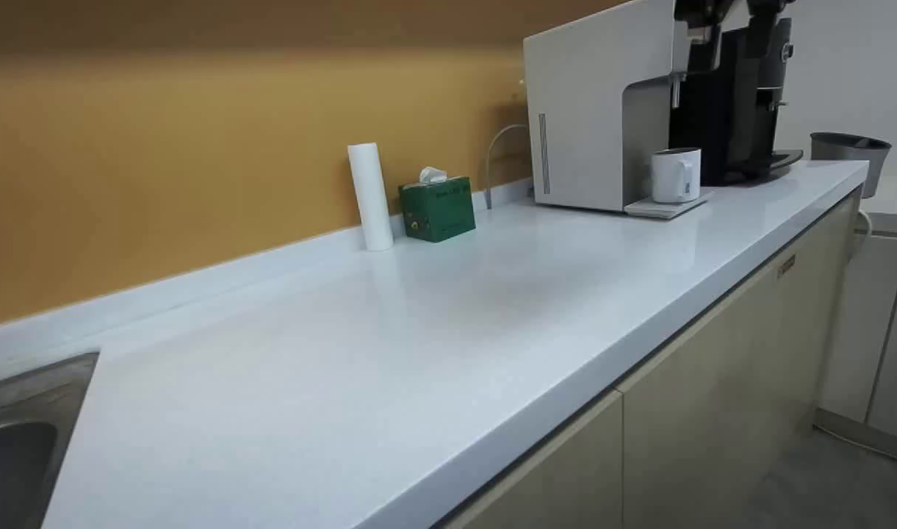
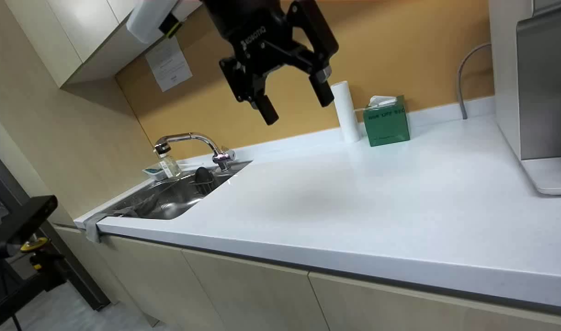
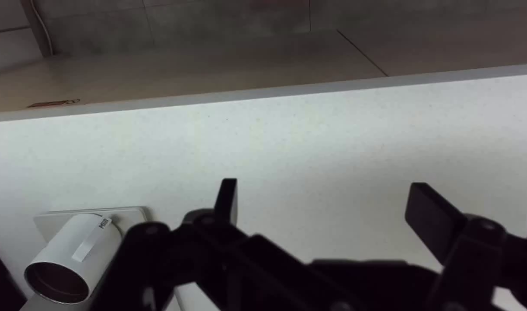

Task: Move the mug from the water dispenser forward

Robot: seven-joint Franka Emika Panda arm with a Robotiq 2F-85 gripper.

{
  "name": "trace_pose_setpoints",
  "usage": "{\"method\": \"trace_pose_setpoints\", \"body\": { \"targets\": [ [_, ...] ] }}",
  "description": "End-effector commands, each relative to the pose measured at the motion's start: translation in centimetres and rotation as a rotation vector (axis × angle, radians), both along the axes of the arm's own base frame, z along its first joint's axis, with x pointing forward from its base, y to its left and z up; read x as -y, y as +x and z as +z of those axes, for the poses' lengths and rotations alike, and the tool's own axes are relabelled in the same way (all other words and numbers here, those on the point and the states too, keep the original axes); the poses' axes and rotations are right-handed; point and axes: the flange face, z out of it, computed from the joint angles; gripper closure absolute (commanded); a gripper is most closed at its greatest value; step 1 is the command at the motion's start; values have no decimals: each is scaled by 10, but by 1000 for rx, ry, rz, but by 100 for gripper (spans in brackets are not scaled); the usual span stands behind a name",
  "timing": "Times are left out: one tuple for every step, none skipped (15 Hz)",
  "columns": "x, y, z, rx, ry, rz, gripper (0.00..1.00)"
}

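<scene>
The mug (image 1: pixel 672 176) is small, white and upright on the flat drip tray (image 1: pixel 650 209) of the water dispenser (image 1: pixel 584 125), with its handle toward the counter's front side. In the wrist view the mug (image 3: pixel 80 255) is at lower left, its dark opening showing, partly beside my gripper's finger. Only a sliver of the mug shows at the right edge of an exterior view, by the dispenser (image 2: pixel 505 87). My gripper (image 2: pixel 296 108) is open and empty, high above the counter and apart from the mug. In the wrist view the gripper's fingers (image 3: pixel 323 185) stand wide apart over bare counter.
The white counter (image 2: pixel 354 197) has a sink (image 2: pixel 174 197) with a faucet (image 2: pixel 193 138) at its far end. A slim white cylinder (image 1: pixel 371 197) and a green tissue box (image 1: pixel 438 209) stand by the wall. A black coffee machine (image 1: pixel 735 110) stands beyond the dispenser.
</scene>
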Motion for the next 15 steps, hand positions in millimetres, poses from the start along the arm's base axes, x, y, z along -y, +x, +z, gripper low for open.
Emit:
{"method": "trace_pose_setpoints", "body": {
  "targets": [
    [0,0,1,-1,0,0,0],
    [0,0,1,-1,0,0,0],
    [0,0,1,-1,0,0,0],
    [0,0,1,-1,0,0,0],
    [0,0,1,-1,0,0,0],
    [0,0,1,-1,0,0,0],
    [0,0,1,-1,0,0,0],
    [0,0,1,-1,0,0,0],
    [0,0,1,-1,0,0,0],
    [0,0,1,-1,0,0,0],
    [0,0,1,-1,0,0,0],
    [0,0,1,-1,0,0,0],
    [4,2,1,20,-19,-23,0],
    [12,5,2,48,-49,-51,0],
    [19,8,3,77,-72,-73,0]
  ]
}}
